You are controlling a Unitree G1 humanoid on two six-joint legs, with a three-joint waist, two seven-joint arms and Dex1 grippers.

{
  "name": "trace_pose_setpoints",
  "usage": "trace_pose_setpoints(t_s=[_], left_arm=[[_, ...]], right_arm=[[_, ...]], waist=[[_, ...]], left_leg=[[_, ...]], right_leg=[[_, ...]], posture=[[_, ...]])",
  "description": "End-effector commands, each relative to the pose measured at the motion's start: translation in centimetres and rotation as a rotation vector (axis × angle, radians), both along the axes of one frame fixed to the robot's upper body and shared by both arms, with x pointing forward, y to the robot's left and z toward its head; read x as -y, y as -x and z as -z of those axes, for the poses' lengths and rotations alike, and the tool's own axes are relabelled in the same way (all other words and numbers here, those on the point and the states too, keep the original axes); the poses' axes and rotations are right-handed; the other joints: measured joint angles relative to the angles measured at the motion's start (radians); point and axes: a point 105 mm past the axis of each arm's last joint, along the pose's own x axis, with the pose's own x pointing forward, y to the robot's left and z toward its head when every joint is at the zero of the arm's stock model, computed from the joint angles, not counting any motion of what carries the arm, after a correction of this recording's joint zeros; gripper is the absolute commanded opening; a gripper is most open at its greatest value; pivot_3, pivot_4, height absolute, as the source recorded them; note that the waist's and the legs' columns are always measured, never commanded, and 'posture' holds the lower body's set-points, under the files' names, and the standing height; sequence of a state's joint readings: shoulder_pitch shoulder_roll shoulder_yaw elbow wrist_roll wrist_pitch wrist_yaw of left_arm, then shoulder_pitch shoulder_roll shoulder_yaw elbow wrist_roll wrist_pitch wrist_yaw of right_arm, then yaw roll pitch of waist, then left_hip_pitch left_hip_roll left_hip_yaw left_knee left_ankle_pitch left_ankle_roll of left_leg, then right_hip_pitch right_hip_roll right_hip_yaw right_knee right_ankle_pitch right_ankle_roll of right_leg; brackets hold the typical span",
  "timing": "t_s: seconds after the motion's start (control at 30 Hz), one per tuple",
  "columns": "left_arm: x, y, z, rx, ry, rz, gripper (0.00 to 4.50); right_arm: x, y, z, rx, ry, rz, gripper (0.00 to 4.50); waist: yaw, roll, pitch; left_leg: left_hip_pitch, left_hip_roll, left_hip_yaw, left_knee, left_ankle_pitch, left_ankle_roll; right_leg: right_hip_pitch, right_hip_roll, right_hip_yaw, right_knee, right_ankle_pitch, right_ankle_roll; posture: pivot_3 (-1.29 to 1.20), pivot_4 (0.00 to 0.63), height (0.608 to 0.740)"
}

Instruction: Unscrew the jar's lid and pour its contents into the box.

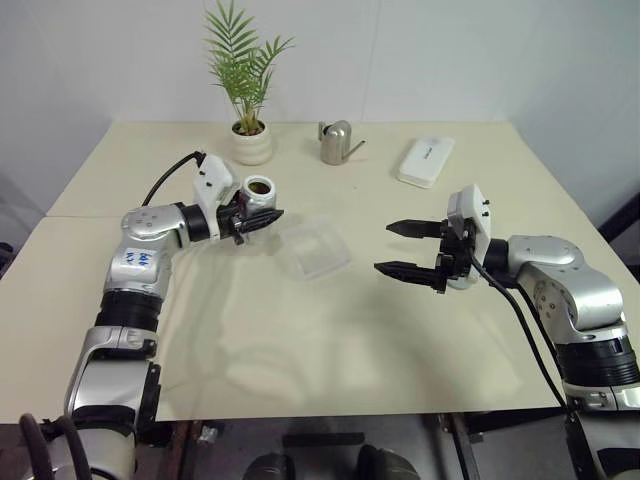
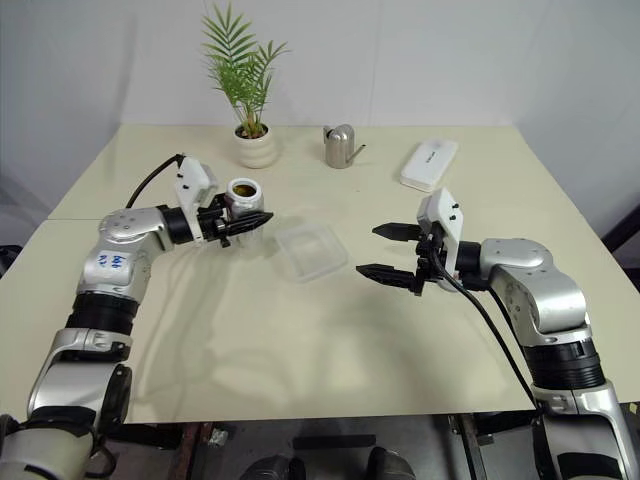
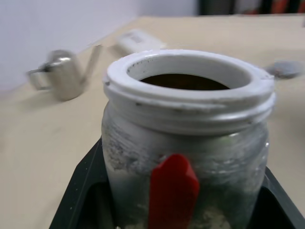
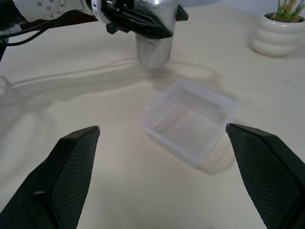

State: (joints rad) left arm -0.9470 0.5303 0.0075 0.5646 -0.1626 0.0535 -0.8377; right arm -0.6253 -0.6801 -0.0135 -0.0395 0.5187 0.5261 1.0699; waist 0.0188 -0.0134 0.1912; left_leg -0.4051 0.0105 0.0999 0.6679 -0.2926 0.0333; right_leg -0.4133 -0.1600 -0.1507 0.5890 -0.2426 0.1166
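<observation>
- The left gripper (image 1: 258,220) has its fingers clamped on the jar (image 1: 259,194), held upright and open-mouthed above the desk (image 1: 300,330), towards the left edge and just beside the box (image 1: 314,247). The brown contents (image 3: 185,81) sit deep inside.
- The right gripper (image 1: 408,249) hangs over the desk towards the right edge, its fingers wide apart and empty.
- Risk: the jar's mouth is beside the box, not over it; tipping from here would likely scatter granules onto the desk short of the near wall.
- Risk: the box is light and shallow; a brush from the jar or fingers could shove it away, and a fast pour could bounce bits over its rim.
- The left wrist view shows the threaded neck, the dark fill level and a grey disc, probably the lid (image 3: 284,69), lying on the desk beyond; the head views do not resolve these.
- The right wrist view shows the box is empty and how the jar stands apart from it.
</observation>
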Motion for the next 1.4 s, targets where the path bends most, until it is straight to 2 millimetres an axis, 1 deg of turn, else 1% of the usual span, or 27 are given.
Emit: trace_pose_setpoints(t_s=[0.03,0.1,0.17,0.23,0.3,0.33,0.4,0.43,0.47,0.53,0.57,0.63,0.67,0.77,0.8,0.83,0.87,0.93,1.1,1.23,1.27,1.33,1.4], left_arm=[[0.7,-1.4,-2.7,0.328,-0.235,-0.165,2.10],[1.3,-2.1,-3.2,0.533,-0.441,-0.244,2.10],[2.1,-2.3,-3.6,0.704,-0.587,-0.269,2.10],[3.1,-2.7,-4.3,0.975,-0.823,-0.322,2.10],[4.0,-3.0,-5.1,1.164,-0.952,-0.344,2.10],[4.8,-3.1,-5.5,1.281,-1.024,-0.344,2.10],[6.2,-3.1,-5.2,1.500,-1.181,-0.293,2.10],[6.7,-3.0,-4.9,1.556,-1.213,-0.256,2.10],[7.2,-2.9,-4.5,1.656,-1.254,-0.238,2.10],[7.8,-3.0,-3.6,1.698,-1.281,-0.186,2.10],[8.1,-2.9,-3.2,1.759,-1.297,-0.166,2.10],[8.4,-3.0,-2.2,1.786,-1.324,-0.131,2.10],[8.7,-2.7,-2.0,1.851,-1.323,-0.123,2.10],[9.2,-2.4,-1.1,1.902,-1.306,-0.101,2.10],[9.2,-2.6,-0.9,1.883,-1.312,-0.101,2.10],[9.2,-2.5,-1.1,1.890,-1.299,-0.112,2.10],[9.0,-2.8,-1.3,1.861,-1.307,-0.127,2.10],[8.8,-2.6,-1.6,1.888,-1.300,-0.136,2.10],[7.6,-3.2,-2.1,1.772,-1.277,-0.196,2.10],[6.3,-3.2,-2.9,1.649,-1.191,-0.231,2.10],[5.6,-3.3,-3.1,1.547,-1.127,-0.254,2.10],[4.7,-3.0,-3.5,1.403,-0.999,-0.269,2.10],[3.3,-2.8,-3.6,1.101,-0.746,-0.292,2.10]], right_arm=[[0.5,0.5,-0.6,0.038,-0.037,0.027,4.47],[0.6,0.6,-0.4,0.034,-0.048,0.042,4.47],[0.6,0.7,-0.2,0.035,-0.049,0.052,4.47],[0.7,0.8,-0.2,0.032,-0.061,0.064,4.47],[0.8,0.9,-0.1,0.028,-0.071,0.076,4.47],[0.8,0.9,0.0,0.027,-0.076,0.082,4.47],[0.7,1.0,0.0,0.024,-0.088,0.092,4.47],[0.7,1.0,0.0,0.023,-0.091,0.094,4.47],[0.6,1.1,0.0,0.022,-0.097,0.097,4.47],[0.5,1.1,0.0,0.022,-0.104,0.104,4.47],[0.5,1.1,0.0,0.021,-0.110,0.111,4.47],[0.6,1.1,-0.1,0.023,-0.125,0.128,4.47],[0.6,1.1,-0.1,0.024,-0.133,0.134,4.47],[0.5,1.1,0.0,0.021,-0.158,0.145,4.47],[0.4,1.1,0.0,0.020,-0.164,0.146,4.47],[0.3,1.2,0.0,0.020,-0.166,0.147,4.47],[0.3,1.2,0.0,0.020,-0.172,0.147,4.47],[0.2,1.2,0.0,0.021,-0.177,0.148,4.47],[0.3,1.3,0.1,0.021,-0.183,0.150,4.47],[0.2,1.4,0.1,0.021,-0.185,0.142,4.47],[0.3,1.4,0.1,0.021,-0.181,0.138,4.47],[0.4,1.5,0.2,0.021,-0.171,0.133,4.47],[0.6,1.6,0.4,0.019,-0.145,0.123,4.47]], waist=[[0.005,0.000,0.000],[0.006,0.000,0.000],[0.006,0.000,0.000],[0.006,-0.001,0.000],[0.007,-0.001,0.000],[0.007,-0.001,0.000],[0.008,-0.001,0.000],[0.008,-0.001,0.000],[0.007,-0.001,0.000],[0.007,-0.001,0.000],[0.007,-0.001,0.000],[0.006,-0.001,0.001],[0.005,-0.002,0.001],[0.005,-0.002,0.001],[0.005,-0.002,0.001],[0.005,-0.002,0.001],[0.005,-0.002,0.001],[0.005,-0.002,0.001],[0.005,-0.002,0.001],[0.004,-0.002,0.001],[0.003,-0.002,0.001],[0.002,-0.002,0.001],[0.001,-0.002,0.001]], left_leg=[[0.000,0.000,0.002,0.000,0.000,0.000],[0.000,0.000,0.003,0.000,0.000,0.000],[0.000,-0.001,0.003,0.000,0.000,0.000],[0.000,0.000,0.003,-0.001,0.000,0.000],[0.000,-0.001,0.003,-0.002,0.000,0.000],[0.000,0.000,0.003,-0.002,0.000,0.000],[-0.001,0.000,0.004,-0.002,-0.001,0.001],[-0.001,0.000,0.004,-0.002,-0.001,0.002],[-0.001,0.000,0.004,-0.002,-0.001,0.002],[-0.001,0.000,0.004,-0.002,-0.002,0.003],[-0.001,0.000,0.004,-0.002,-0.002,0.003],[-0.002,0.000,0.004,-0.002,-0.002,0.004],[-0.002,0.000,0.004,-0.002,-0.002,0.004],[-0.002,0.000,0.005,-0.002,-0.002,0.003],[-0.002,0.000,0.005,-0.002,-0.002,0.003],[-0.002,0.000,0.005,-0.001,-0.002,0.003],[-0.002,0.000,0.005,-0.001,-0.002,0.004],[-0.002,0.000,0.004,-0.001,-0.002,0.004],[-0.001,0.000,0.002,0.000,-0.002,0.004],[-0.002,0.000,0.002,0.000,-0.002,0.004],[-0.001,0.000,0.002,0.000,-0.002,0.004],[-0.001,0.000,0.001,0.000,-0.002,0.004],[-0.001,0.000,0.001,0.000,-0.002,0.004]], right_leg=[[0.000,0.000,0.000,0.000,0.000,0.000],[0.000,0.000,0.000,0.000,0.000,0.000],[0.000,0.000,0.000,0.000,0.000,0.000],[0.000,-0.001,0.000,0.000,0.000,0.000],[0.000,-0.001,0.000,0.000,0.000,0.000],[-0.001,-0.001,0.000,0.000,0.000,0.000],[-0.001,-0.001,0.000,-0.001,0.000,0.000],[-0.001,-0.001,0.000,-0.001,0.000,0.001],[-0.002,-0.001,0.001,-0.001,0.000,0.001],[-0.002,-0.001,0.001,-0.001,0.000,0.001],[-0.002,-0.001,0.001,-0.001,0.000,0.001],[-0.003,-0.001,0.001,-0.001,0.000,0.001],[-0.003,-0.001,0.002,-0.001,0.000,0.001],[-0.004,-0.001,0.002,0.000,0.000,0.001],[-0.004,-0.001,0.002,0.000,-0.001,0.002],[-0.004,-0.001,0.002,0.000,-0.001,0.002],[-0.004,-0.001,0.002,0.000,-0.001,0.002],[-0.004,-0.002,0.002,0.000,-0.001,0.002],[-0.004,-0.002,0.002,0.001,-0.001,0.002],[-0.004,-0.003,0.002,0.001,-0.001,0.002],[-0.004,-0.003,0.002,0.001,0.000,0.002],[-0.004,-0.003,0.002,0.001,-0.001,0.002],[-0.004,-0.003,0.002,0.002,0.000,0.001]], posture=[[0.00,0.150,0.740],[0.00,0.150,0.740],[0.00,0.150,0.740],[0.00,0.150,0.740],[0.00,0.150,0.740],[0.00,0.150,0.740],[0.00,0.150,0.740],[0.00,0.150,0.740],[0.00,0.150,0.740],[0.00,0.150,0.740],[0.00,0.150,0.740],[0.00,0.150,0.740],[0.00,0.150,0.740],[0.00,0.150,0.740],[0.00,0.150,0.740],[0.00,0.150,0.740],[0.00,0.150,0.740],[0.00,0.150,0.740],[0.00,0.150,0.740],[0.00,0.150,0.740],[0.00,0.150,0.740],[0.00,0.150,0.740],[0.00,0.150,0.740]])
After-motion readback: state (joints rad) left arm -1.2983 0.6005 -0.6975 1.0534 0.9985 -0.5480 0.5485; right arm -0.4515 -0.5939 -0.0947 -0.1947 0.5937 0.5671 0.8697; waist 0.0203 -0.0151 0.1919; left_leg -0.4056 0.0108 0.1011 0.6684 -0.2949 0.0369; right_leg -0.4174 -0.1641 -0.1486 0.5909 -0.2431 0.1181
